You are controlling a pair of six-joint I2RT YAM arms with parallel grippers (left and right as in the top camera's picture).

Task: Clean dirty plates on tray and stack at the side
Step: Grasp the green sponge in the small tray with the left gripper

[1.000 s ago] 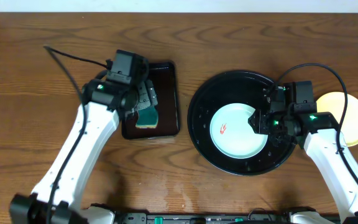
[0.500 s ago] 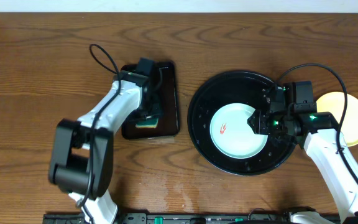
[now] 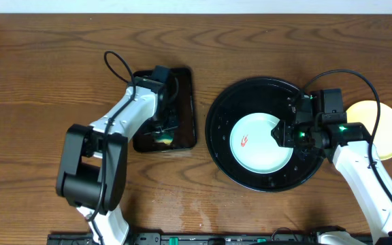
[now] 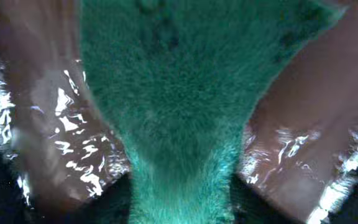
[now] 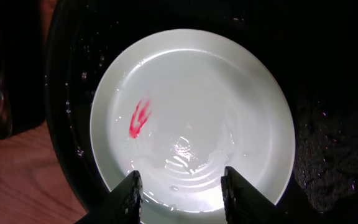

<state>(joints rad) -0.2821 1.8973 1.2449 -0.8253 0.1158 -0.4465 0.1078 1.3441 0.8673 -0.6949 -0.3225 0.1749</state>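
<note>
Left arm has folded in over the small tray (image 3: 186, 88) since a second ago. Smeared mint plate (image 5: 191, 118) lies centred in black tray (image 5: 340, 124). Right gripper (image 5: 182, 199) spread at its rim, empty. Left gripper (image 4: 185, 162) pinches teal sponge (image 4: 179, 74). Likely risk: wet sponge slipping out on lift

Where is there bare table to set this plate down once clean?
Widest bare wood: the left side of the table, left of the sponge tray and the left arm. The gap between the two trays is narrow. Crowded: right edge, where the yellow plate, right arm and tray rim sit close together.
</note>
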